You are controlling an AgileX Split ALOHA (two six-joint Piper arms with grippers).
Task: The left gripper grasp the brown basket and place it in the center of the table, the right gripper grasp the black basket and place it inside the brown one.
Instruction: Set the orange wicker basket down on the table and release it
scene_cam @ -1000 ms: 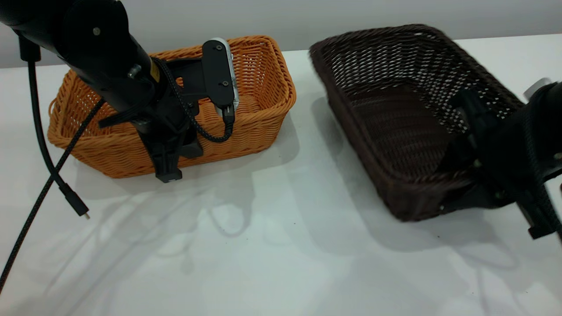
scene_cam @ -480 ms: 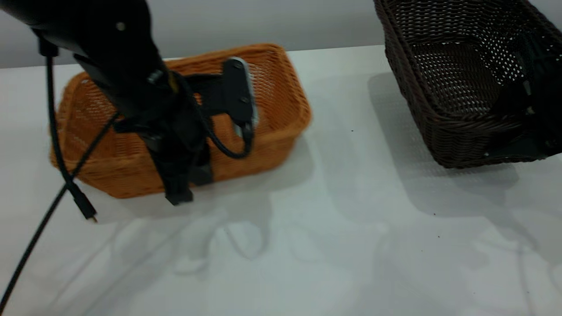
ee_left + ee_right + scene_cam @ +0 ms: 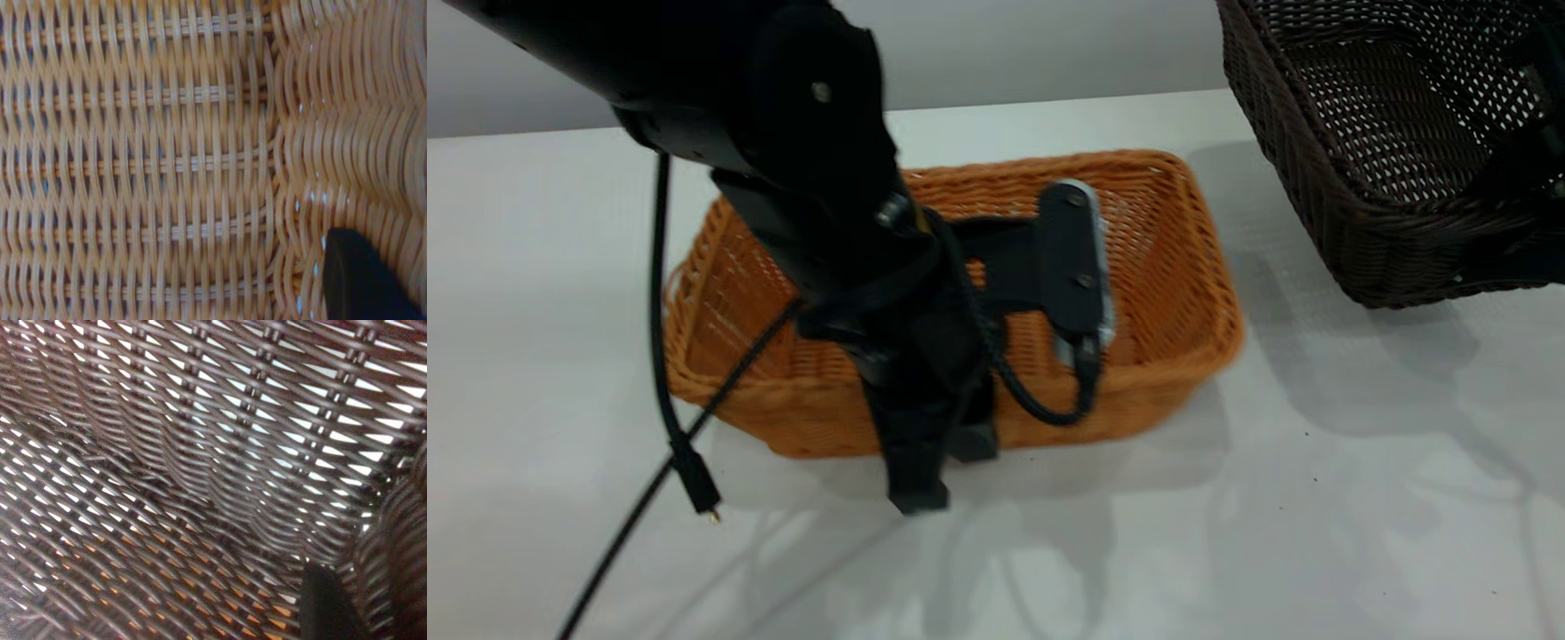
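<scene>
1. The left gripper is clamped over the near long wall of the brown basket: one finger runs down the outside of the wall and ends just above the tabletop, the other is hidden inside.
2. In the left wrist view the woven floor and wall of the brown basket fill the picture, with one black fingertip against the weave.
3. The brown basket sits near the middle of the tabletop, closer to the far edge than to the near one, with its long sides roughly along that edge.
4. The right gripper is at the right edge, in front of the black basket and partly cut off by the picture's edge; how its fingers stand cannot be told for sure, though they lie against the basket's near wall.
5. The black basket is tilted and raised clear of the tabletop near the far right corner, apart from the brown one.
6. In the right wrist view the dark weave fills the picture, orange showing through its gaps.
</scene>
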